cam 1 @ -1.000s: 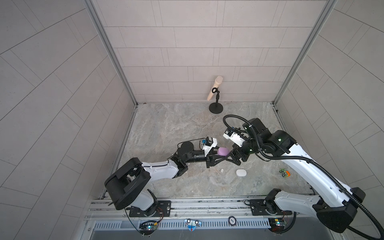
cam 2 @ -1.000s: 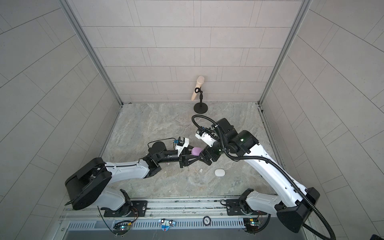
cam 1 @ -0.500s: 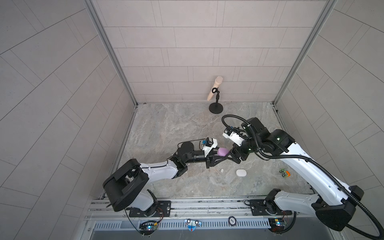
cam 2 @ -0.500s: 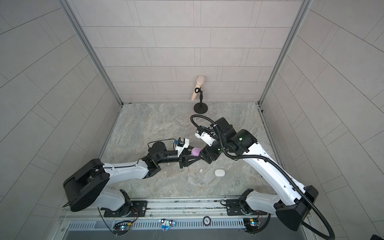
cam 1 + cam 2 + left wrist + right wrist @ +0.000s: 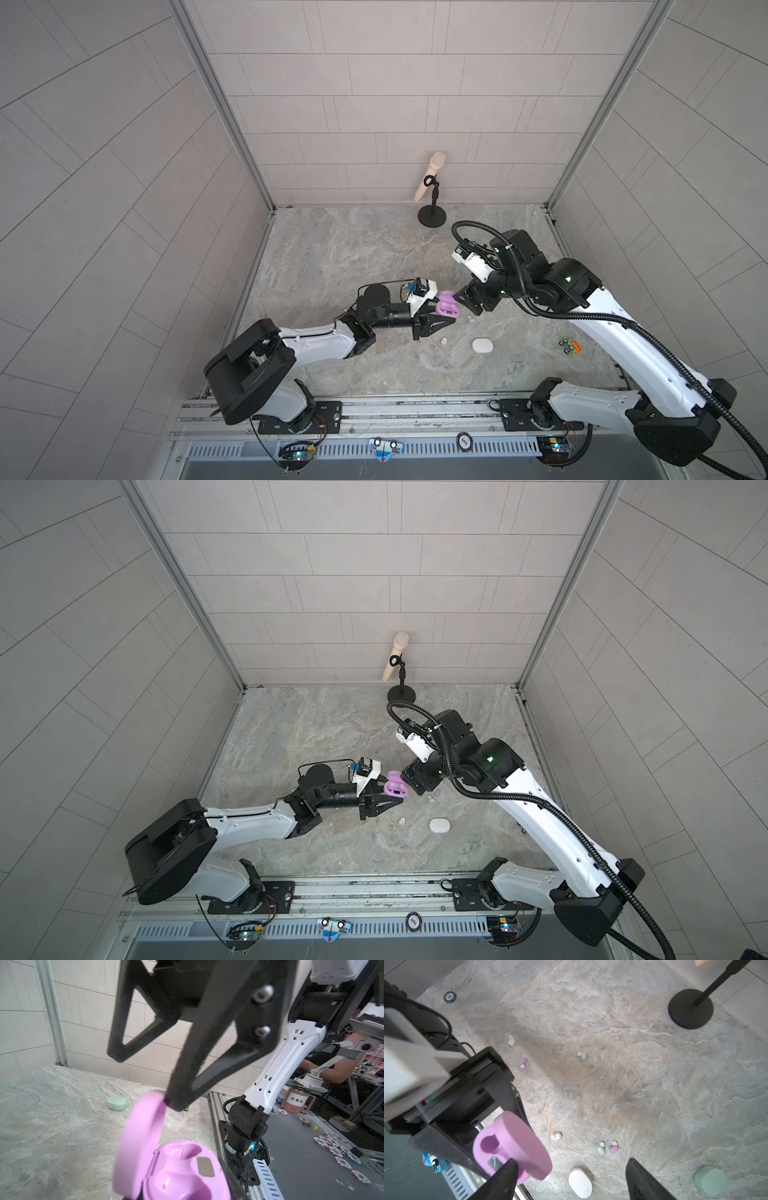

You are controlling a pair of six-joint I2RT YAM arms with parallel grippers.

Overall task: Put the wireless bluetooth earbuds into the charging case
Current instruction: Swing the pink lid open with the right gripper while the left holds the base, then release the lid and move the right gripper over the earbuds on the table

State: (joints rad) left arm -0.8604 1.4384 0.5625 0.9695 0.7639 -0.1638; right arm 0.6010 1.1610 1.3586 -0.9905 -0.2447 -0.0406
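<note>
A lilac charging case (image 5: 448, 308) (image 5: 395, 786) is held above the table, and my left gripper (image 5: 444, 315) (image 5: 182, 1192) is shut on its base. Its lid stands open, and both wells (image 5: 178, 1169) look empty. My right gripper (image 5: 467, 301) (image 5: 571, 1162) is open. One of its fingertips (image 5: 176, 1103) touches the edge of the lid. Several earbuds lie loose on the table in the right wrist view: a white one (image 5: 556, 1136), a mint one (image 5: 600, 1149), a lilac one (image 5: 613, 1148), and farther off a lilac one (image 5: 522, 1061), a mint one (image 5: 582, 1056) and a white one (image 5: 511, 1040).
A shut white case (image 5: 482, 345) (image 5: 580, 1182) lies near the front. A shut mint case (image 5: 711, 1180) (image 5: 116, 1103) lies beyond it. A microphone on a black stand (image 5: 432, 216) is at the back wall. A small green-and-orange toy (image 5: 568, 345) sits at the right.
My right gripper has edged toward the back wall and a little to the right. The left arm and the case have stayed put.
</note>
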